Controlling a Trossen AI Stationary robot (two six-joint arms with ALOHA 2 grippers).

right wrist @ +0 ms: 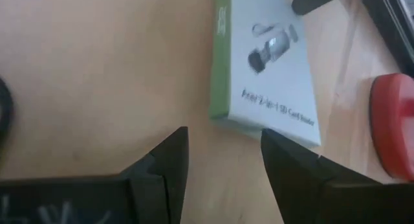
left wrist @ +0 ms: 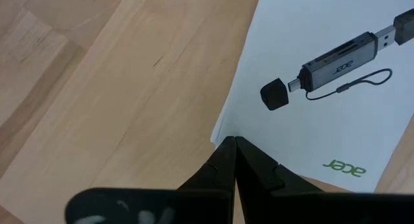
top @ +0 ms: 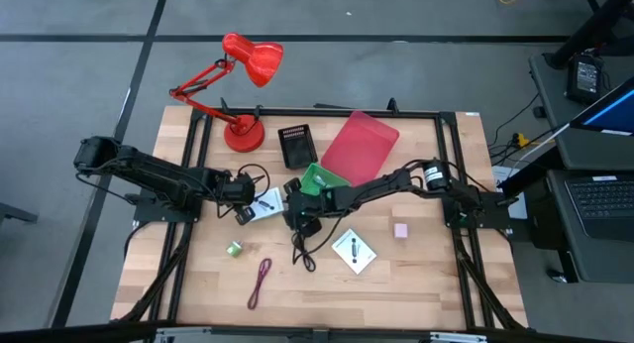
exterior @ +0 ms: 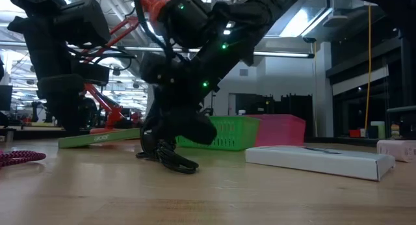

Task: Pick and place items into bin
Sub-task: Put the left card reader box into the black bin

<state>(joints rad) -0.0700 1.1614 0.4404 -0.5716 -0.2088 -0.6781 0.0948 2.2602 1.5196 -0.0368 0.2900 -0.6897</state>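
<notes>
While right gripper [top: 297, 222] hangs open, empty, over black cable [top: 303, 252]:
Left gripper [top: 241, 212] closed, empty, beside card [top: 265, 203]; drop straight, pinch cable's bundled middle.

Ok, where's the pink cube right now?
In the high view the pink cube sits on the table's right side, alone, right of the white card and below the right arm.

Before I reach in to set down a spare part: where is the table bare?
Bare wood lies along the front edge beyond the maroon cable, and right of the pink cube. The middle is crowded: both grippers, black cable, white cards.
</notes>
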